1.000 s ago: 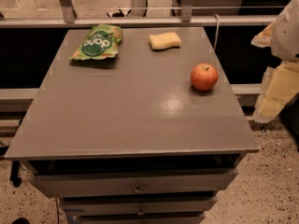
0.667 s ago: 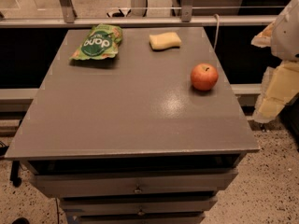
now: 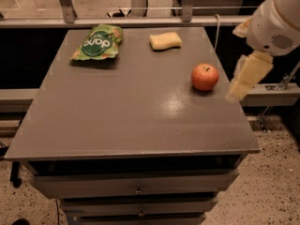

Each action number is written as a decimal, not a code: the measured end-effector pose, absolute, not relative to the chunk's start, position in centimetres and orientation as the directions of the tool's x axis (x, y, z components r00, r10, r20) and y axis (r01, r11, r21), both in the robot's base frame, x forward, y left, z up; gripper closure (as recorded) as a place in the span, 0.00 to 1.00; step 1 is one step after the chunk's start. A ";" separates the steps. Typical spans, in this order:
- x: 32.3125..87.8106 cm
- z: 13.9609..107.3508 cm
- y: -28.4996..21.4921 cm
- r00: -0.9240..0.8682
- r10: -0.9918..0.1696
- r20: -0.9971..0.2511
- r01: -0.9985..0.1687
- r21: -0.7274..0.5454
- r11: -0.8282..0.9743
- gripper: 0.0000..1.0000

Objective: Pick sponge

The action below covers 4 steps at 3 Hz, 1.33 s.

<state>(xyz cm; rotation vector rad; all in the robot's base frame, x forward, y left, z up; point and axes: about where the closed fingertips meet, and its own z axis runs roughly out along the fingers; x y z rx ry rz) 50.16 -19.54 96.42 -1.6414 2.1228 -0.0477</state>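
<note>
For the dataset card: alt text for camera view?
A small pale yellow soft sponge lies near the far edge of a grey drawer table, a green snack bag to its left and a round red apple near the right edge. The robot's cream gripper hangs just past that edge beside the apple, clear of the sponge.

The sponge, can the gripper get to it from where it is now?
Probably yes: the sponge lies uncovered on the table, the gripper hangs by its right edge, and only the apple sits near the path.
</note>
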 end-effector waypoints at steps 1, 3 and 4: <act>57.0 95.3 -15.8 -0.168 -0.859 -0.484 -0.885 -0.309 0.348 0.00; 70.2 92.0 -10.5 -0.166 -0.710 -0.684 -0.819 -0.305 0.485 0.00; 76.2 90.7 -10.8 -0.189 -0.634 -0.750 -0.780 -0.278 0.561 0.00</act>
